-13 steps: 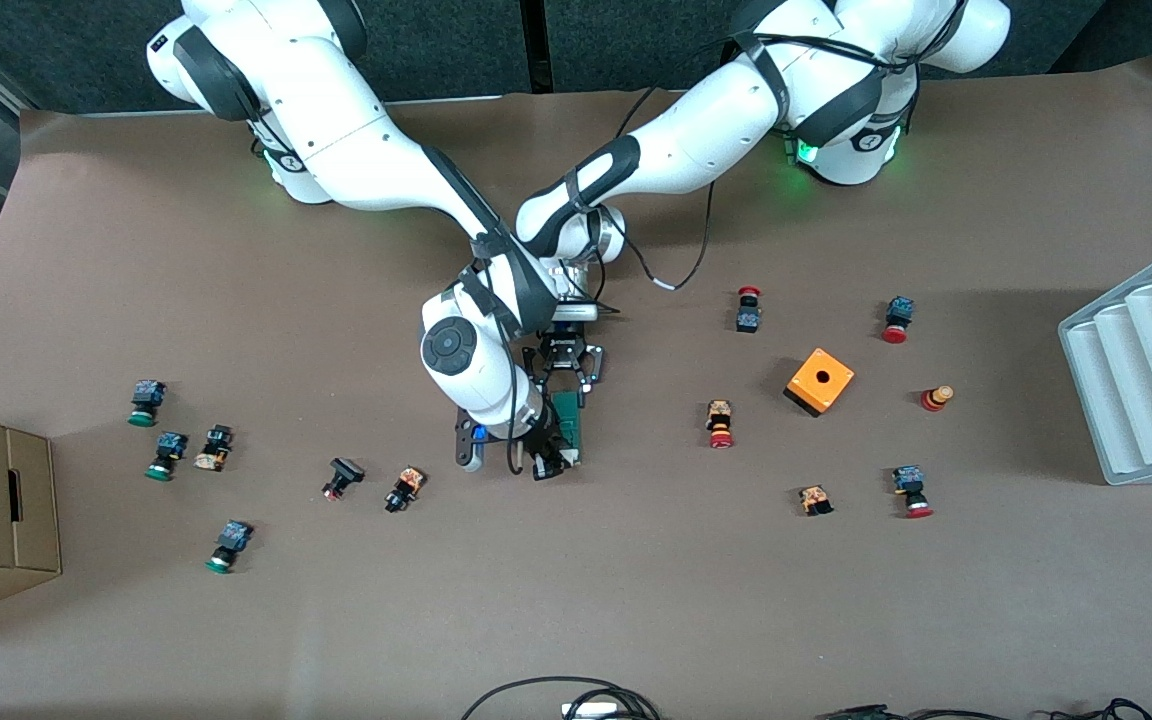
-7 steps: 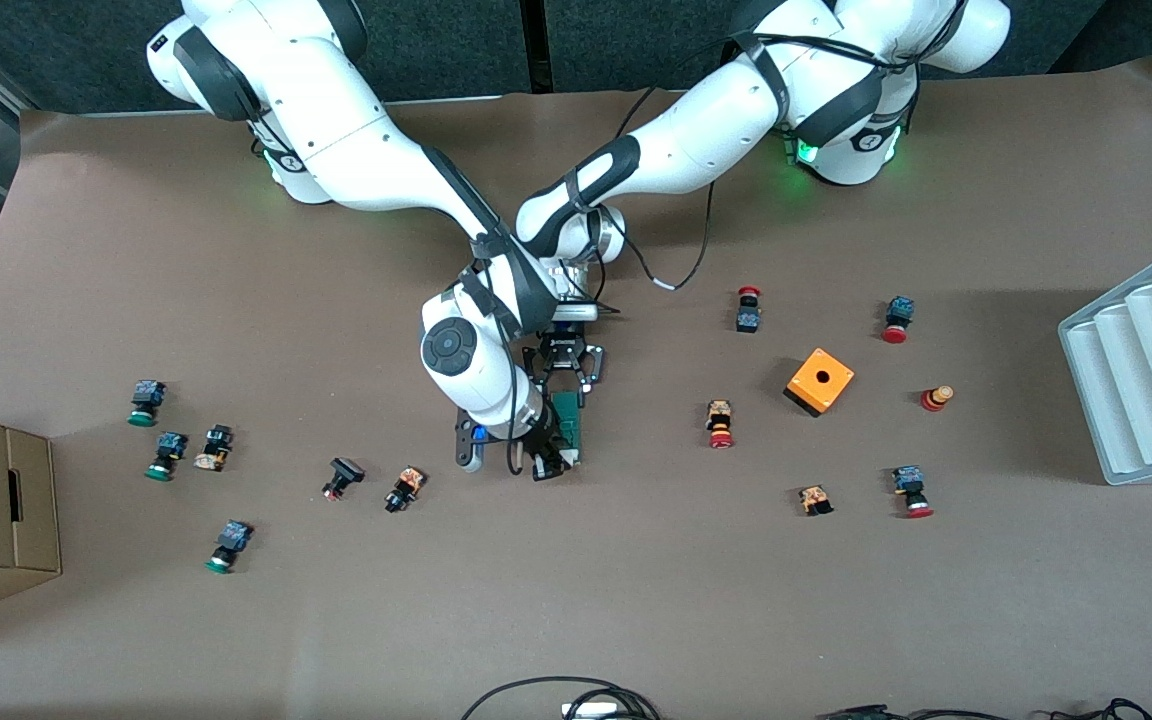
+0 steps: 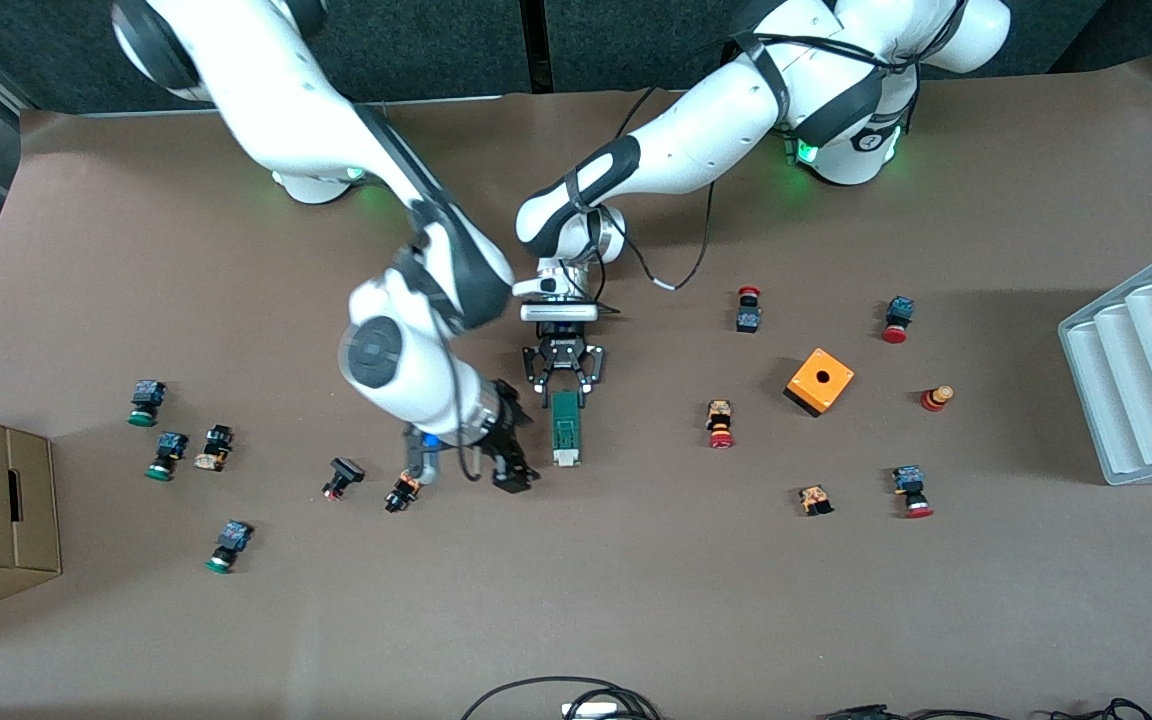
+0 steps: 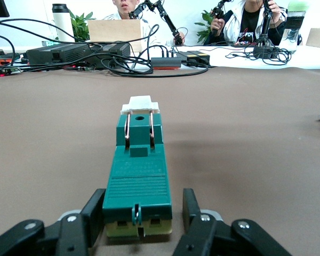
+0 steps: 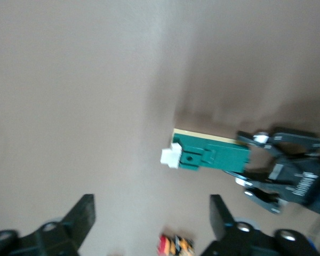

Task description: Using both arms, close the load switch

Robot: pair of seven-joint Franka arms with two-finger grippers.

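Front view: switch [image 3: 565,428] lies mid-table, my left tool [image 3: 563,392] part open around its plain end, right tool [image 3: 508,465] spread wide beside it. Looks light, rigid plastic; grab the flat sides.

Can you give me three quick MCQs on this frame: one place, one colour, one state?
1. What does the load switch lie on?
A. the table
B. the orange box
C. the white tray

2. What colour is the sliding piece at the switch's end?
A. red
B. white
C. orange

3. How are the grippers?
A. both open
B. left gripper shut on the load switch, right gripper open
C. right gripper shut on the switch, left open

Key: 1 A, the switch rests flat on the brown table. 2 B, the left wrist view shows a white end piece. 3 A, the left fingers sit part open around the switch's end, while the right gripper stands wide beside it, holding nothing.
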